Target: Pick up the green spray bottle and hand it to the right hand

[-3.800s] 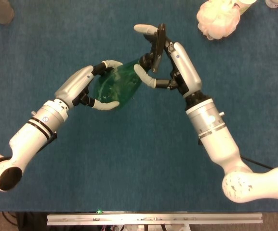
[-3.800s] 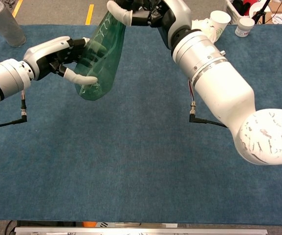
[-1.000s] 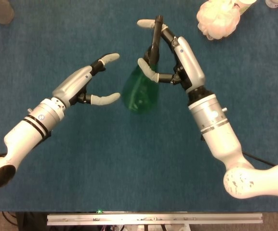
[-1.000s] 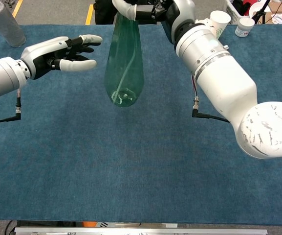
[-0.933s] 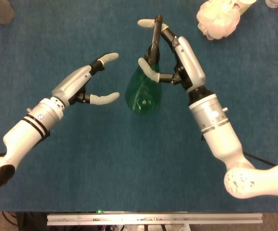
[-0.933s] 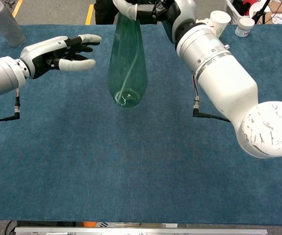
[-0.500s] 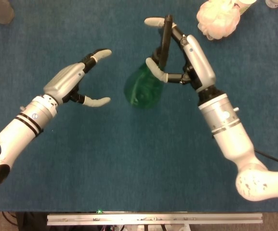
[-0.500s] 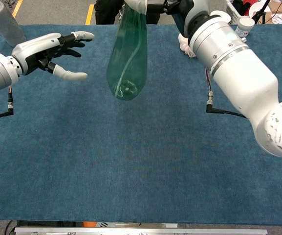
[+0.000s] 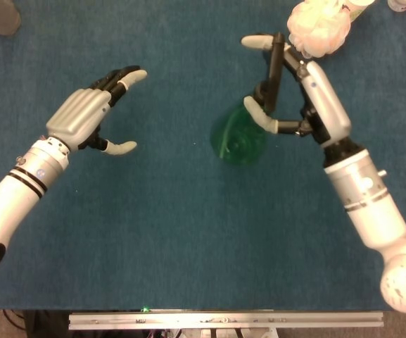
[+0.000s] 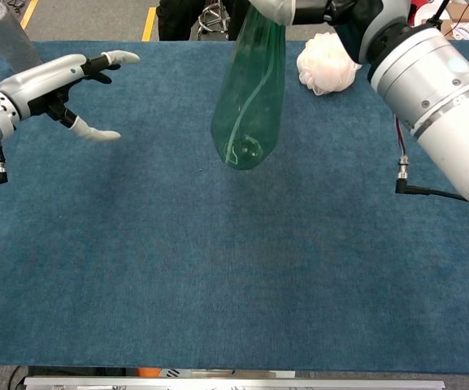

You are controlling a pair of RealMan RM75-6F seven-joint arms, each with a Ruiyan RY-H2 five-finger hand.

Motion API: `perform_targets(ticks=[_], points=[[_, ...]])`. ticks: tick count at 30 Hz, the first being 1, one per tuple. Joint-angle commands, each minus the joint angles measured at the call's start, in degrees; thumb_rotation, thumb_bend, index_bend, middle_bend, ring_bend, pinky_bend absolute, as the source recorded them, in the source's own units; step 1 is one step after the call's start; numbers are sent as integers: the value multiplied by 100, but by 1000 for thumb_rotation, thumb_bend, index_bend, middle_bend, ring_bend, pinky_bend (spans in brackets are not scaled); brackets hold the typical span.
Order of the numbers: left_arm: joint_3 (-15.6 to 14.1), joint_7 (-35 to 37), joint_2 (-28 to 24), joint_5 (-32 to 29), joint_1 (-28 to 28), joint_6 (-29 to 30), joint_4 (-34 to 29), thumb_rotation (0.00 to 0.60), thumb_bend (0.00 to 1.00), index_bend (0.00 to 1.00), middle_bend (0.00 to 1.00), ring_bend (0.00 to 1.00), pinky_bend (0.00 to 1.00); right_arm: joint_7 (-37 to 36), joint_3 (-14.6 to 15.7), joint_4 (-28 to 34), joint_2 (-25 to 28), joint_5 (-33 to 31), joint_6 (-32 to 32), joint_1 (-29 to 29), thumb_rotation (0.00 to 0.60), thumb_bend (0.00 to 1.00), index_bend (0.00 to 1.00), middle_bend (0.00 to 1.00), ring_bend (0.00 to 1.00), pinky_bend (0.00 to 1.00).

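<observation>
The pale-tipped fingers [image 9: 257, 111] of the right hand [image 9: 297, 91] are closed around the dark spray head and neck of the green spray bottle [image 10: 250, 97], which is held clear of the table [image 10: 234, 268]. In the chest view the bottle is seen hanging nearly upright, its long axis close to vertical, with the rounded base lowest and the neck lost at the upper edge of the frame. The body is of translucent green plastic, smooth and glossy, widening from a narrow neck to a bulbous, teardrop-shaped bottom; a thin dip tube is visible inside, curving down to the base. In the head view the bottle [image 9: 239, 137] is foreshortened to a rounded green disc beneath the hand, with the black trigger piece rising above it. The right forearm is cased in smooth white shell with a metallic wrist ring.

The left hand [image 9: 90, 113] is held well apart from the bottle, empty, its fingers spread wide and extended, the thumb set away from the others. Its back is covered by a silver-grey shell; dark segments end in pale pads.

The table is covered in a blue, fine-napped cloth. A white, ruffled mesh bath sponge [image 10: 325, 67] lies at the far edge, near the right arm.
</observation>
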State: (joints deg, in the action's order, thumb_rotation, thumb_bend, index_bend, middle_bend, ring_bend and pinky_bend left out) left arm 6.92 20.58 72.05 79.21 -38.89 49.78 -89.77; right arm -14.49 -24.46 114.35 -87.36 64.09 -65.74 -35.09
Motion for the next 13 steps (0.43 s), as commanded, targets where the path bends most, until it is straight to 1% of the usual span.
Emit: perform_targets(ticks=[1, 5, 9, 13], points=[[-40, -190, 23, 15, 39, 111, 49, 600, 203, 0, 0, 0, 111, -73, 70, 84, 84, 98, -35, 76, 600, 408, 300, 220, 94, 48], [-65, -615, 38, 99, 65, 303, 124, 600, 203, 0, 0, 0, 111, -147, 136, 150, 155, 180, -48, 135, 600, 408, 300, 220, 95, 48], [-128, -1287, 73, 189, 134, 570, 194, 600, 203, 0, 0, 0, 111, -207, 201, 199, 223, 242, -62, 192, 600, 408, 300, 220, 95, 48], [-156, -1541, 56, 134, 180, 627, 129, 600, 203, 0, 0, 0, 111, -241, 219, 222, 258, 281, -72, 210, 600, 408, 300, 220, 95, 48]])
